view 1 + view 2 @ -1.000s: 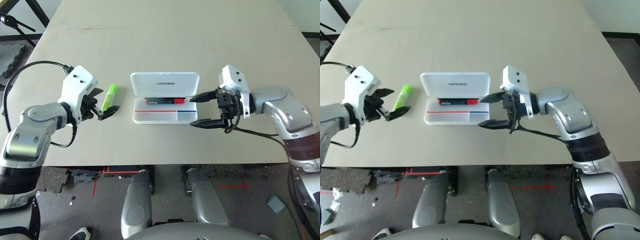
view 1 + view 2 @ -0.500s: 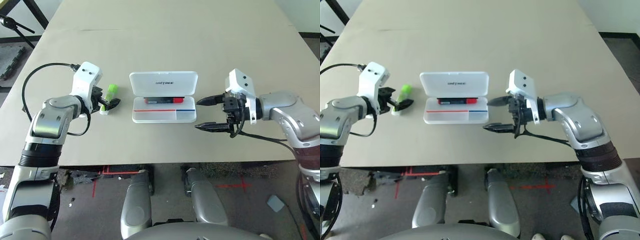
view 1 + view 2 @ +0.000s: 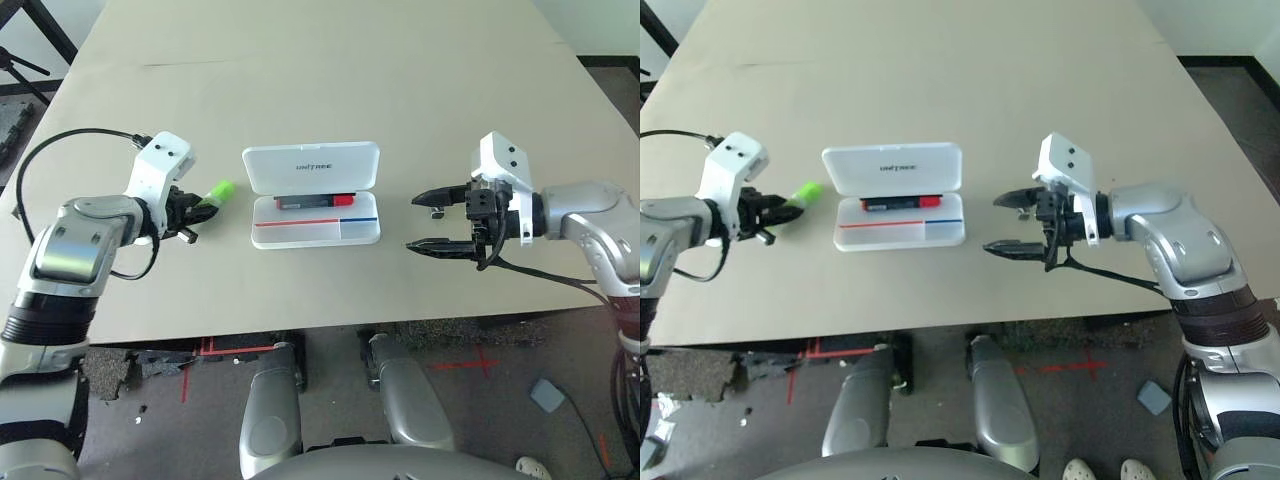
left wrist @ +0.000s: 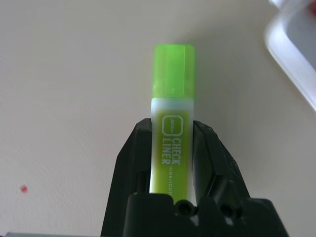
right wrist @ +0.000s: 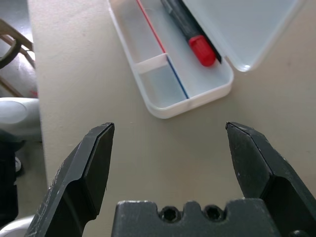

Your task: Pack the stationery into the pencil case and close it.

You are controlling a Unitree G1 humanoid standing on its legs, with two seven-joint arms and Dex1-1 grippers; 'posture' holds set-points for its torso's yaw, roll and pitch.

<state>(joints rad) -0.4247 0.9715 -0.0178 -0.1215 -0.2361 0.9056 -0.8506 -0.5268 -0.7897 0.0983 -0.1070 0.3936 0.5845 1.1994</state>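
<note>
Left gripper (image 4: 170,148) is out toward the table's (image 3: 330,60) left edge, closed on the highlighter (image 4: 171,123). Black fingers (image 4: 132,158) pinch the white barrel on both sides; the lime-green cap sticks out past the fingertips and points toward the pencil case (image 3: 315,195). Lettering on the barrel reads "CHECK LINER". In the head views the highlighter sits just left of the case, apart from it; cannot tell whether the highlighter rests on the table or is lifted off it. A black cable loops from the left wrist out toward the table's left edge.

Pencil case is near the middle of the table, a bit toward the near edge, lid open and lying flat on the far side with dark "UNITREE" lettering showing. Tray has a red stripe on its left part and a blue stripe on its right, with a small divider wall near the right end. Red marker (image 5: 192,37) lies in the tray's far compartment against the hinge, red end toward the right, black part toward the left. The near compartment has nothing visible in it.

Right gripper (image 5: 170,163) is well to the right of the case, clear of it, fingers spread wide and holding nothing, tips aimed left at the case's right end.
</note>
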